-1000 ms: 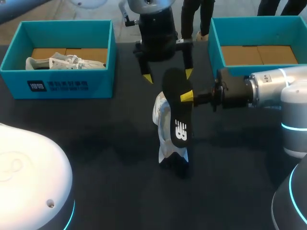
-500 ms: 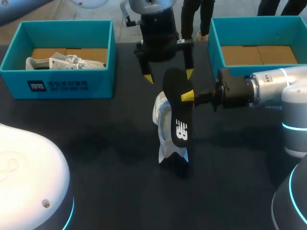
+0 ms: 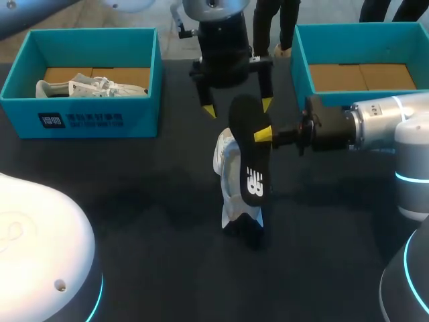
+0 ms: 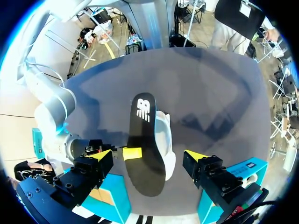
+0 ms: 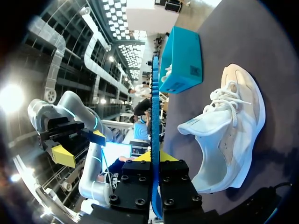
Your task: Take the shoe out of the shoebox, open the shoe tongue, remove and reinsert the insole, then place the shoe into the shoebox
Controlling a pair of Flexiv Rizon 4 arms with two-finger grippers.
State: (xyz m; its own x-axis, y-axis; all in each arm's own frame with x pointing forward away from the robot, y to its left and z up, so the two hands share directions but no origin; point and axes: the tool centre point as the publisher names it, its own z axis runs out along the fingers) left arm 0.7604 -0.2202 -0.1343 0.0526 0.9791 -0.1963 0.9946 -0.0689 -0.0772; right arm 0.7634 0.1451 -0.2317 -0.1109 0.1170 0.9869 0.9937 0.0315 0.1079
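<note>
Now insole [image 3: 249, 157] pinched in right hand [image 3: 262, 135], above shoe [image 3: 232, 201].

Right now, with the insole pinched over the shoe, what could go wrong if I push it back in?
1. The right gripper pinches the insole only at one edge, so it may twist or slip when pressed down.
2. Nothing holds the shoe; it sits loose on the table and could slide instead of taking the insole.
3. The left gripper hangs open close by the insole's far end and might knock it.
</note>
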